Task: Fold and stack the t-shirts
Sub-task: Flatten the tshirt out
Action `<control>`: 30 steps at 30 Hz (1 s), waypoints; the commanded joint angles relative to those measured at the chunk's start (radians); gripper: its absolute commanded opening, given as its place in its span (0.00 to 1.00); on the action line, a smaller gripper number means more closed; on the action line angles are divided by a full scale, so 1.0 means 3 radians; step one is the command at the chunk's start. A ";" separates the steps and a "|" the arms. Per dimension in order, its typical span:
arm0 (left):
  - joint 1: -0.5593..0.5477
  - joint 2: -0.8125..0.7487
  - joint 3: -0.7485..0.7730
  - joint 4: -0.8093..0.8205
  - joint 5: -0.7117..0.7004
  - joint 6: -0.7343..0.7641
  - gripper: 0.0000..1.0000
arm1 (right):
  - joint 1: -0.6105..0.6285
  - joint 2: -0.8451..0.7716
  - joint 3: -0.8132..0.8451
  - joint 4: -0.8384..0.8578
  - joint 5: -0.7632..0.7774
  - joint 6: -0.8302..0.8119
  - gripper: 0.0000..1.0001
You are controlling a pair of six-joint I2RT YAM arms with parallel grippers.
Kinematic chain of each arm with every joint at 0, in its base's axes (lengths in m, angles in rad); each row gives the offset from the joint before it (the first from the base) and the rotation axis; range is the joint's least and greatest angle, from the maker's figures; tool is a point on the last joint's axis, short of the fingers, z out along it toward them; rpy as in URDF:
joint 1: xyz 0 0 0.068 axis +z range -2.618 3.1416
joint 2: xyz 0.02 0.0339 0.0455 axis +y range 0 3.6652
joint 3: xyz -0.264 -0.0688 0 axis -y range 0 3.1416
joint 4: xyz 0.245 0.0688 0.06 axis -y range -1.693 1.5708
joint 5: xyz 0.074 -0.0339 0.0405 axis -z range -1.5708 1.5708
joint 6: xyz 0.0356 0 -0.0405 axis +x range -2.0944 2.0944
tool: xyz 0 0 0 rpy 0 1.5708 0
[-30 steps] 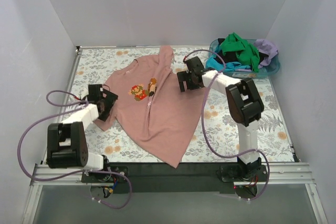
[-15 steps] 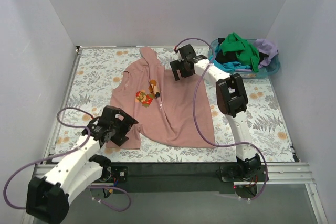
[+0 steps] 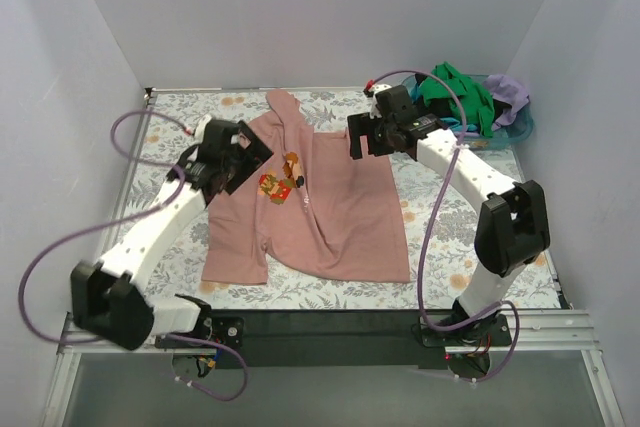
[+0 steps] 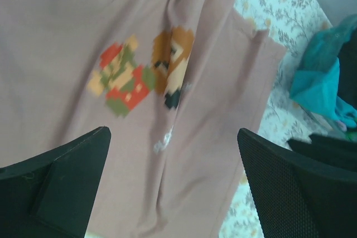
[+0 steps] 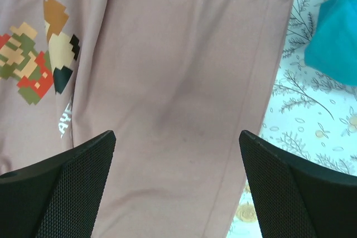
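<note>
The dusty pink t-shirt (image 3: 330,207) lies spread on the floral table, with its cartoon print (image 3: 280,180) left of centre. It fills the left wrist view (image 4: 212,110) and the right wrist view (image 5: 184,93). My left gripper (image 3: 238,147) hovers open over the shirt's upper left shoulder and holds nothing. My right gripper (image 3: 372,135) hovers open over the shirt's upper right edge and holds nothing. Green, black, turquoise and lilac t-shirts (image 3: 462,97) are piled in the blue basket (image 3: 522,130) at the back right.
Turquoise cloth (image 4: 318,82) from the basket pile shows at the right edge of the left wrist view, and in the right wrist view (image 5: 334,37). White walls enclose the table (image 3: 405,249) on three sides. Purple cables loop beside both arms.
My left arm has swung from the shirt's bottom left corner up to its upper left shoulder. My right gripper has risen. The shirt's bottom left corner now lies flat.
</note>
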 commanded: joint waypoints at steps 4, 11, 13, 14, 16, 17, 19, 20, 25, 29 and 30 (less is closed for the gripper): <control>0.0305 0.1621 0.1368 0.0392 0.0059 0.0844 0.98 | -0.0006 0.0553 0.0373 0.0148 -0.0003 -0.0035 0.98; 0.0567 0.3095 0.2498 0.0434 0.0587 0.1095 0.98 | -0.0124 0.1197 0.0916 0.0133 -0.0018 0.0026 0.99; 0.0572 0.3458 0.2719 0.0485 0.0698 0.1197 0.98 | -0.0174 0.1387 0.1028 0.0133 -0.0074 0.0026 0.98; 0.0572 0.3570 0.2933 0.0485 0.0694 0.1218 0.98 | -0.0195 0.1448 0.1105 0.0123 -0.0104 0.0021 0.98; 0.0577 0.3888 0.3118 0.0455 0.0710 0.1269 0.98 | -0.0236 0.1591 0.1156 0.0123 -0.0100 0.0011 0.98; 0.0587 0.3980 0.3220 0.0419 0.0704 0.1284 0.98 | -0.0256 0.1632 0.1192 0.0128 -0.0100 0.0006 0.98; 0.0608 0.4209 0.3476 0.0251 0.0633 0.1259 0.98 | -0.0318 0.1765 0.1233 0.0123 -0.0100 -0.0005 0.98; 0.0643 0.4261 0.3507 0.0224 0.0527 0.1233 0.98 | -0.0343 0.1811 0.1253 0.0123 -0.0100 -0.0005 0.98; 0.0889 0.4318 0.3365 0.0076 0.0290 0.1065 0.98 | -0.0481 0.2118 0.1402 0.0123 -0.0258 -0.0041 0.98; 0.1144 0.4323 0.3266 -0.0010 0.0249 0.1044 0.98 | -0.0579 0.2317 0.1611 0.0123 -0.0248 -0.0071 0.98; 0.1210 0.4379 0.3302 -0.0077 0.0249 0.1039 0.98 | -0.0604 0.2399 0.1718 0.0123 -0.0258 -0.0071 0.98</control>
